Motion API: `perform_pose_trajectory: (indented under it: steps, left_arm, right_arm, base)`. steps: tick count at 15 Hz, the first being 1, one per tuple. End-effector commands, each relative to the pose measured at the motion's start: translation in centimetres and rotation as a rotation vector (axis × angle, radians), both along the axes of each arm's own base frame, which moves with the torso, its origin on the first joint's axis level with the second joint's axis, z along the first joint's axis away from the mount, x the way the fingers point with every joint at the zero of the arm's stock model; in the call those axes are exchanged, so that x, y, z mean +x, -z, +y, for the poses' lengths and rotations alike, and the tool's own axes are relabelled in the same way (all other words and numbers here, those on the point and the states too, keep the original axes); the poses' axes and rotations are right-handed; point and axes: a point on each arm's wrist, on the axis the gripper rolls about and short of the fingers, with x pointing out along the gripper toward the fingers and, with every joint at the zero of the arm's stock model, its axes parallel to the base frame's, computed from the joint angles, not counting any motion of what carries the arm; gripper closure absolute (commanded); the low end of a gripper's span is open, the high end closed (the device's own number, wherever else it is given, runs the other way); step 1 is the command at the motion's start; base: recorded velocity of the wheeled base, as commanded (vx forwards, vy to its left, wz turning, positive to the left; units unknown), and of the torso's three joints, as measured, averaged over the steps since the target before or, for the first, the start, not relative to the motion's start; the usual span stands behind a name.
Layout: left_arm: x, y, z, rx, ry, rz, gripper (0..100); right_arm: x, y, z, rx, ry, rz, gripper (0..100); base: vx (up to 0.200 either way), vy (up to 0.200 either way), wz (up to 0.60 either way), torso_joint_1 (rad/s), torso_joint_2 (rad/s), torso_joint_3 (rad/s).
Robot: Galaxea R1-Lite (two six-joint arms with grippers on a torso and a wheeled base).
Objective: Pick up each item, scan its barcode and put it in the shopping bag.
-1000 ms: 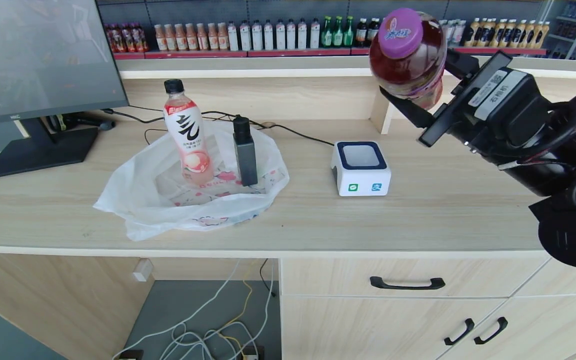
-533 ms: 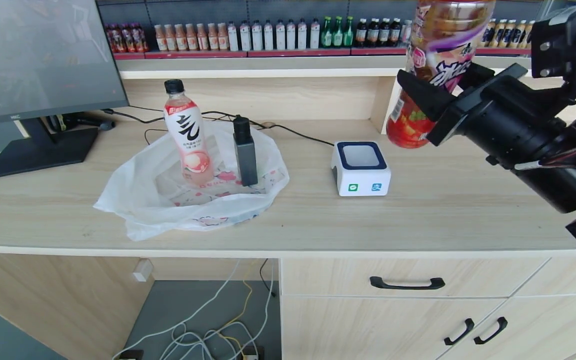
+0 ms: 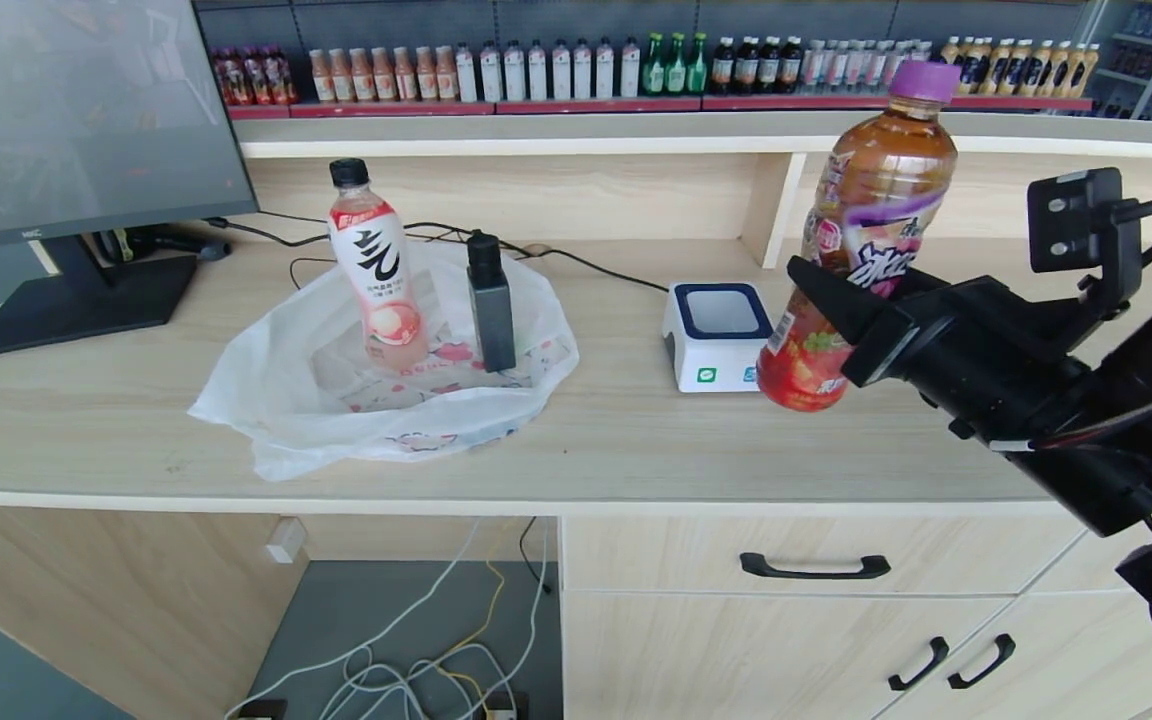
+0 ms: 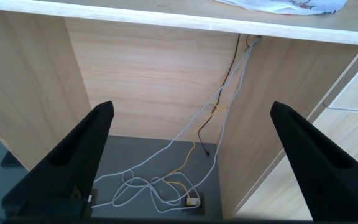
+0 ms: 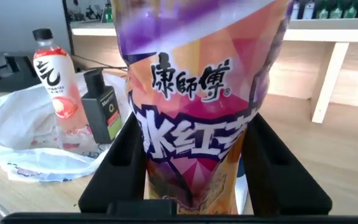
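Counter (image 3: 636, 450) of pale wood, drink shelves (image 3: 536, 105) behind — right gripper (image 3: 854, 292) clamps tea bottle (image 3: 876, 200), left gripper (image 4: 191, 109) gapes.

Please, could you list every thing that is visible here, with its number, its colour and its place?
tea bottle: one, amber with purple cap, held nearly upright near the scanner
pink bottle: one, pink and white with black cap, upright in the shopping bag
dark bottle: one, dark grey, upright in the bag beside the pink bottle
shopping bag: one, white, spread open on the counter
scanner: one, white with dark blue top, on the counter
monitor: one, black, counter's left end
counter: one, light wood
shelf bottles: many, mixed colours, back shelf
drawer handles: three, black, below the counter
cables: several, white and yellow, floor under the counter
right hand: black, shut on the tea bottle
left hand: black, open, at counter level
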Motion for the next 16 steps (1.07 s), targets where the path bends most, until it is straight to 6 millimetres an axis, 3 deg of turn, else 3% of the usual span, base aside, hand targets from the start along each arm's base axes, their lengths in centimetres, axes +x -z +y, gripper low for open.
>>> perform_pose_trajectory:
  steps: [1, 11, 16]
  left_arm:
    - [0.0, 0.0, 0.0, 0.0, 0.001, 0.0, 0]
    - [0.0, 0.0, 0.0, 0.0, 0.001, 0.0, 0]
    - [0.0, 0.0, 0.0, 0.0, 0.001, 0.0, 0]
  right_arm:
    - [0.1, 0.8, 0.1, 0.006, -0.005, 0.027, 100]
    - [-0.5, 0.0, -0.1, 0.033, -0.016, -0.01, 100]
    - [-0.4, 0.7, 2.0, 0.019, -0.08, 0.007, 100]
  base:
    - [0.0, 0.2, 0.0, 0.007, 0.01, 0.002]
    - [0.0, 0.2, 0.0, 0.003, 0.0, 0.005]
    - [0.0, 0.16, 0.0, 0.003, 0.0, -0.001]
